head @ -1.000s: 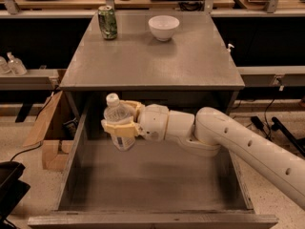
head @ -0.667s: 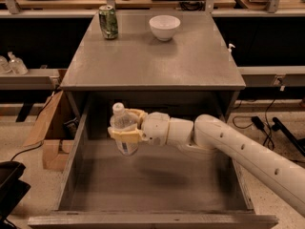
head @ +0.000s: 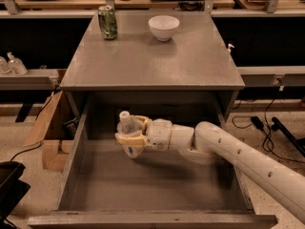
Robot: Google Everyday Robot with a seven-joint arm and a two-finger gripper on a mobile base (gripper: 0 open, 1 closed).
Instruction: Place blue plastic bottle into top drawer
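The blue plastic bottle (head: 127, 129) is clear with a white cap and stands roughly upright in my gripper (head: 129, 131), whose cream fingers (head: 128, 139) are shut around its body. The white arm reaches in from the lower right. The bottle sits inside the open top drawer (head: 157, 185), over its back left part, with its base at or just above the grey bottom; I cannot tell if it touches.
A green drink can (head: 107, 22) and a white bowl (head: 164, 27) stand on the cabinet top (head: 152, 61). Small clear pump bottles (head: 12, 64) sit on a shelf at far left. A cardboard box (head: 47, 132) lies left of the drawer. Cables (head: 267, 123) lie at right.
The gripper has carried the bottle lower and slightly to the right, deeper into the drawer. The grip on the bottle is unchanged.
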